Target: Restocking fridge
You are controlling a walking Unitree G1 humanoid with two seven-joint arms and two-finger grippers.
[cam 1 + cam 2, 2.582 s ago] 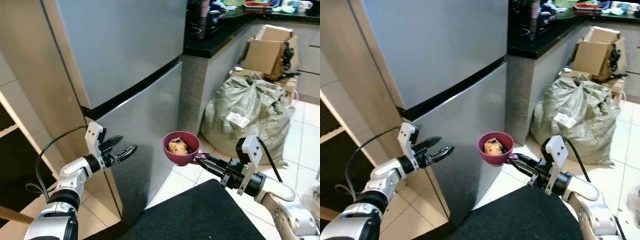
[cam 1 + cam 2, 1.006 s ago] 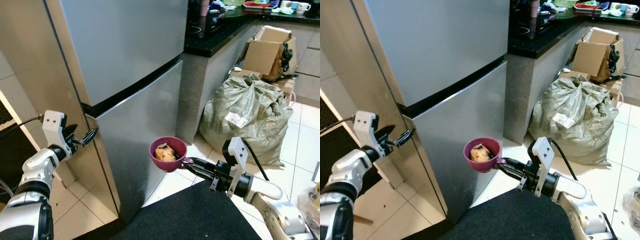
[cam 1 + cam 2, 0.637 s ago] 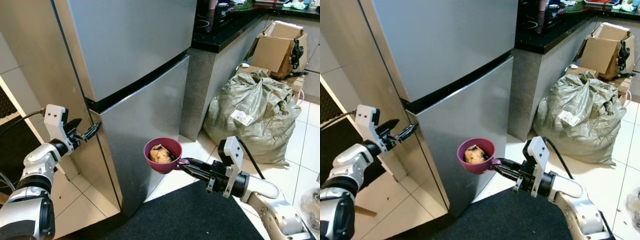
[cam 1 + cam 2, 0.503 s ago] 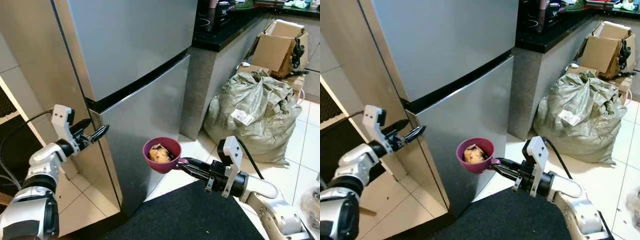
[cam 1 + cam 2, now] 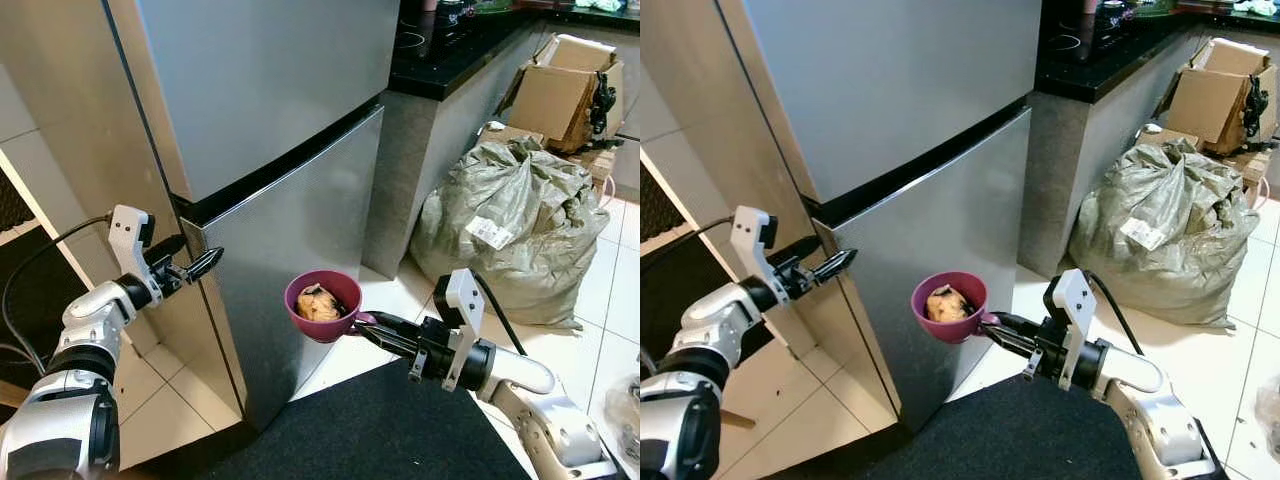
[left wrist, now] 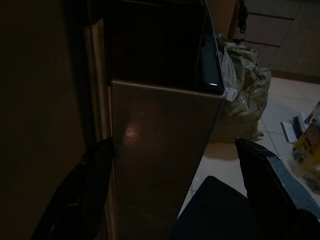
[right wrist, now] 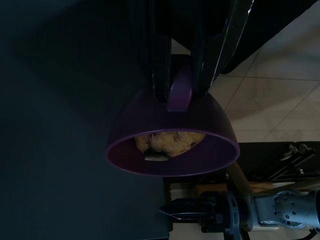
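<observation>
So far nothing is stocked: the tall steel fridge (image 5: 280, 150) stays closed, the left claw (image 5: 200, 267) gapes beside its lower door edge, and the right claw (image 5: 365, 326) grips the purple food bowl (image 5: 322, 305) in front.

Since the earliest frames the left gripper (image 5: 198, 267) has swung off the front of the fridge's lower door (image 5: 300, 230) out toward the door's left edge, and over the last half second it has crept slightly closer to that edge, its fingers parted. The right gripper (image 5: 362, 325), clamped on the handle of the purple bowl (image 5: 323, 305), has carried the bowl lower and further left, so it now hangs before the lower door.
</observation>
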